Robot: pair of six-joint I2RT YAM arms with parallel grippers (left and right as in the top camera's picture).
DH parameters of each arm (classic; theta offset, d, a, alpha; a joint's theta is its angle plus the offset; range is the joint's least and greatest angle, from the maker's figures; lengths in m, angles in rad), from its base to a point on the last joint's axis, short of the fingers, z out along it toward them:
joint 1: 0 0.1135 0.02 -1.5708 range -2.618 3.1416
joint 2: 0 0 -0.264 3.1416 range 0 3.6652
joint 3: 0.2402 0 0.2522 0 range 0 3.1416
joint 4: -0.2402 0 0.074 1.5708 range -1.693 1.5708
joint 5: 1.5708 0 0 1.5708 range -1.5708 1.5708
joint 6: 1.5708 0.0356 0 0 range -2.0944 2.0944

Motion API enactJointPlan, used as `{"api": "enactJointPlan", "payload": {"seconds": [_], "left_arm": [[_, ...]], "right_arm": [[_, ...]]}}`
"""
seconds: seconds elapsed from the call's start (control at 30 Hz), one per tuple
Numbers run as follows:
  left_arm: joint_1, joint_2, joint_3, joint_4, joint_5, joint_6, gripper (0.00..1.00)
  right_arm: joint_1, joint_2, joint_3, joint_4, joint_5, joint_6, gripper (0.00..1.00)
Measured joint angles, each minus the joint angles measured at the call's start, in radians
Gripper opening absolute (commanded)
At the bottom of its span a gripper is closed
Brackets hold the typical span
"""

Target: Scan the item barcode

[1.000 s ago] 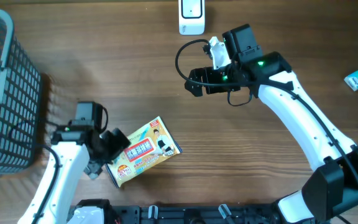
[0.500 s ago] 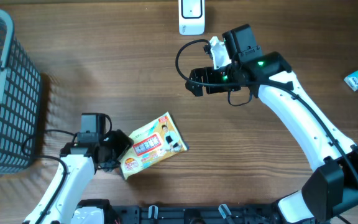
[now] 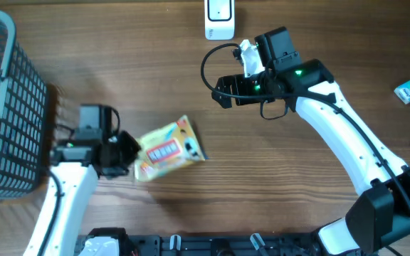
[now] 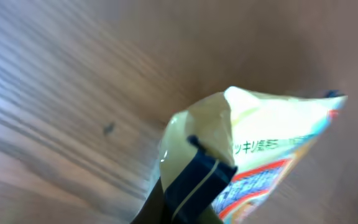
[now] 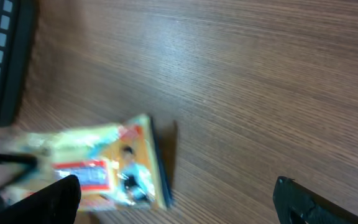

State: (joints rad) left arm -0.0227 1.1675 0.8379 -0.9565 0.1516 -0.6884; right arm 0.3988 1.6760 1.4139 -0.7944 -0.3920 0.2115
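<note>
The left gripper, spread a second ago, now clamps the snack packet's edge, dragging it toward ten o'clock; the right gripper stays apart.

on the yellow packet, seen from the left wrist, a few dark japanese characters show, roughly "ッキリ", and the rest of that line is smeared. from overhead, the packet's print is too blurred to read.
</note>
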Motion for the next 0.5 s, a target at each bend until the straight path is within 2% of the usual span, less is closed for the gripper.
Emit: {"api": "enactJointPlan", "payload": {"seconds": [0.1,0.17,0.33,0.5], "left_arm": [[-0.042,-0.008,0.183,-0.109,-0.184,0.01,0.04],[-0.113,-0.011,0.279,-0.13,-0.374,0.014,0.04],[-0.257,-0.01,0.312,-0.079,-0.748,0.023,0.04],[-0.367,0.12,0.317,-0.011,-0.925,0.048,0.04]], "right_arm": [[0.0,0.0,0.0,-0.003,0.053,0.0,1.0],[0.0,0.001,0.0,-0.011,0.116,0.0,1.0],[0.0,0.054,0.0,-0.046,0.225,0.0,1.0],[0.0,0.146,0.0,-0.048,0.271,0.035,1.0]]}}
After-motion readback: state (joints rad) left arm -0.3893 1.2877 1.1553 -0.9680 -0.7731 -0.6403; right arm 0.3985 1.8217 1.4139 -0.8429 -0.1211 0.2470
